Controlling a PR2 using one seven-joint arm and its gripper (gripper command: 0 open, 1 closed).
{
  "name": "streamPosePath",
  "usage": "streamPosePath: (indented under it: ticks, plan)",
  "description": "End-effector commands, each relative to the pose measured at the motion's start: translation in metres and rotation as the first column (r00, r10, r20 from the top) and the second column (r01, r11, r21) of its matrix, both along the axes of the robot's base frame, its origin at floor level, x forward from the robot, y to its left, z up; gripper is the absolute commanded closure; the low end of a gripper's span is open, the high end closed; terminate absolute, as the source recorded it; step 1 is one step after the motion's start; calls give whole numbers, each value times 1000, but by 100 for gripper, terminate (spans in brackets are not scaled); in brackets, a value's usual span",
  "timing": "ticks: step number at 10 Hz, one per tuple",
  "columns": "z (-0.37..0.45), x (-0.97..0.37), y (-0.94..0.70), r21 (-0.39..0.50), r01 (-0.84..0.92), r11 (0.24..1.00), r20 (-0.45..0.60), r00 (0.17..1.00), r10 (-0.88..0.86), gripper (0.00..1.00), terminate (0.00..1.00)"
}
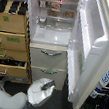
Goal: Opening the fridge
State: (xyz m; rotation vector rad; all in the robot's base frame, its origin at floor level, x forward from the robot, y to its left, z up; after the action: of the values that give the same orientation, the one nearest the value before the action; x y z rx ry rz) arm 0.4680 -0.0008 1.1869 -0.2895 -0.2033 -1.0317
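The fridge stands with its upper door swung wide toward the exterior view's right, shelves inside holding blurred food packages. Its two lower drawers are shut. Below them, the robot's gripper hovers; its jaw state cannot be told. Left of the fridge, a wooden cabinet shows drawers pulled out.

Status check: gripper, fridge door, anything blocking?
Gripper low by lower drawers, state unclear. Fridge upper door swung wide open. Nothing seen in the way.
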Motion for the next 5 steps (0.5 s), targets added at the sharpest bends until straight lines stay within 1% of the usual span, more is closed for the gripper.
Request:
streamPosePath:
  ticks: [1,3,4,5]
  plan:
    - [46,-8,-216,147,-293,945,133,952,275,100,0]
    - [52,19,-293,131,-233,964,146,966,214,100,0]
    - [59,31,-414,106,-118,987,148,984,101,100,0]
    - [55,28,-456,105,-65,992,154,987,48,100,0]
